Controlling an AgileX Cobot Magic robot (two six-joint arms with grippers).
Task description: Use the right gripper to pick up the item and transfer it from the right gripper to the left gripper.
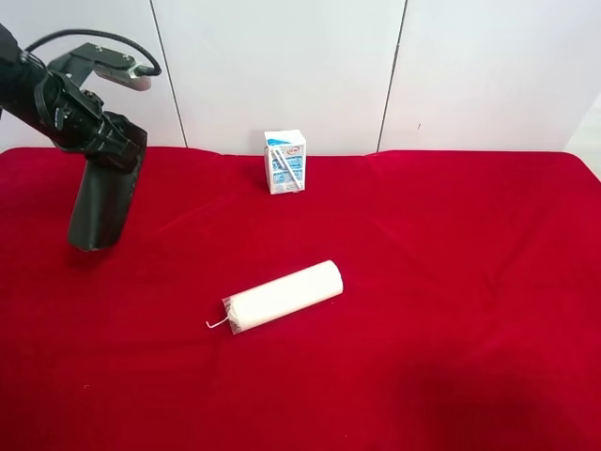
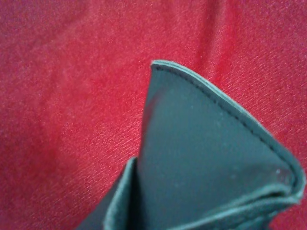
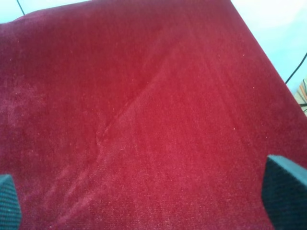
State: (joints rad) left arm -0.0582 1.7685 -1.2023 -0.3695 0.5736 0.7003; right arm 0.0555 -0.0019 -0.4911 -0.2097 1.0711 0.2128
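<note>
My left gripper is squeezed tight on the top end of the dark case. The case hangs down from it toward the red cloth, off to one side of the white roll and the little drink box. My right gripper is spread wide with nothing in it, over bare red cloth.

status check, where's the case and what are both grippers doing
Left gripper shut on dark case. Right gripper open over red cloth. White cylinder, drink carton lie apart from the case.
</note>
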